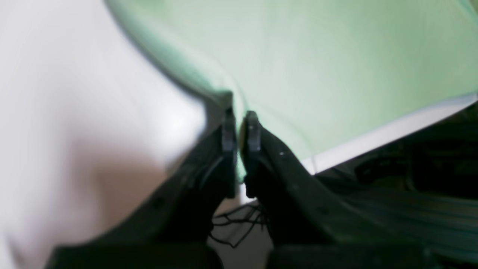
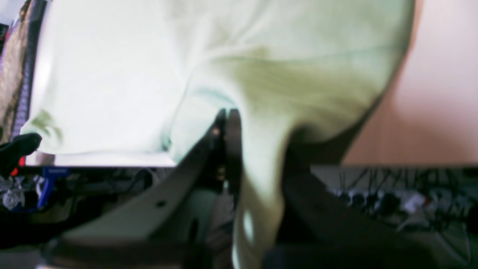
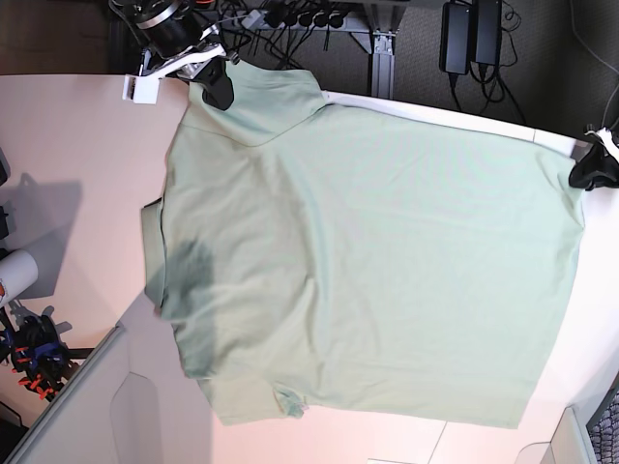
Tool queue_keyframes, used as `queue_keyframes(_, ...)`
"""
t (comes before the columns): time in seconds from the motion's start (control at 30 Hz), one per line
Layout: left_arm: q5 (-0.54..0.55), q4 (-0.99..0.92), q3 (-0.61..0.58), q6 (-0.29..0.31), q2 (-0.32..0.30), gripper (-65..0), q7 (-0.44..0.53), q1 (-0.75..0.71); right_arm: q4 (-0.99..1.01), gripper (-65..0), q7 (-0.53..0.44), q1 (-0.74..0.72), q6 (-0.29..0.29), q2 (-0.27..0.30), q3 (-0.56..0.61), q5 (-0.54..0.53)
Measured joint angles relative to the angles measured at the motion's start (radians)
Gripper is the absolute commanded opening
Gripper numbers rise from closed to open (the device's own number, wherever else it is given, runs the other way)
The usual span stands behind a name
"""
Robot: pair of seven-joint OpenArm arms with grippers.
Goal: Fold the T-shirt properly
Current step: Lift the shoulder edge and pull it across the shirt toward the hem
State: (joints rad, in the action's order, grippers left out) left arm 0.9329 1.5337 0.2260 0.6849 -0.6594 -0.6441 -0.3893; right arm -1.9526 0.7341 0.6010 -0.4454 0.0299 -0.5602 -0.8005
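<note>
The pale mint-green T-shirt point(image 3: 368, 261) lies spread over the table, its length running left to right. My right gripper point(image 3: 218, 89) is at the shirt's far left corner and is shut on the cloth; in the right wrist view point(image 2: 227, 119) the fabric point(image 2: 298, 74) bunches around the closed jaws. My left gripper point(image 3: 592, 169) is at the shirt's right edge. In the left wrist view point(image 1: 240, 129) its jaws are closed on the edge of the green cloth point(image 1: 336, 74). The collar shows at the shirt's left edge; buttons are not visible.
The white table point(image 3: 68, 135) shows left of the shirt. Cables and a power strip point(image 3: 290, 17) hang behind the far edge. A white roll point(image 3: 14, 275) and dark clamps point(image 3: 39, 358) sit at the left edge. A pale slanted panel point(image 3: 97, 406) lies at the bottom left.
</note>
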Motion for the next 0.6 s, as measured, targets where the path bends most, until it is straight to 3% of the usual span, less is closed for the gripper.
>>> queue_keyframes(0.27, 0.019, 0.022, 0.032, 0.0, -0.025, -65.0, 0.004, 0.05, -0.01, -65.0, -0.008, -0.108, 0.0, 0.011, -0.008, 0.006)
queue_keyframes(0.37, -0.023, 0.012, 0.029, 0.002, -0.021, -65.0, 0.029, 0.093, 0.007, -65.0, -0.024, -0.185, -0.004, 0.025, -0.008, 0.047)
queue_keyframes(0.6, -0.051, -0.135, 0.022, 0.013, -0.016, -65.0, 0.066, 0.244, 0.179, -65.0, -0.037, -0.366, -0.011, 0.033, -0.008, 0.112)
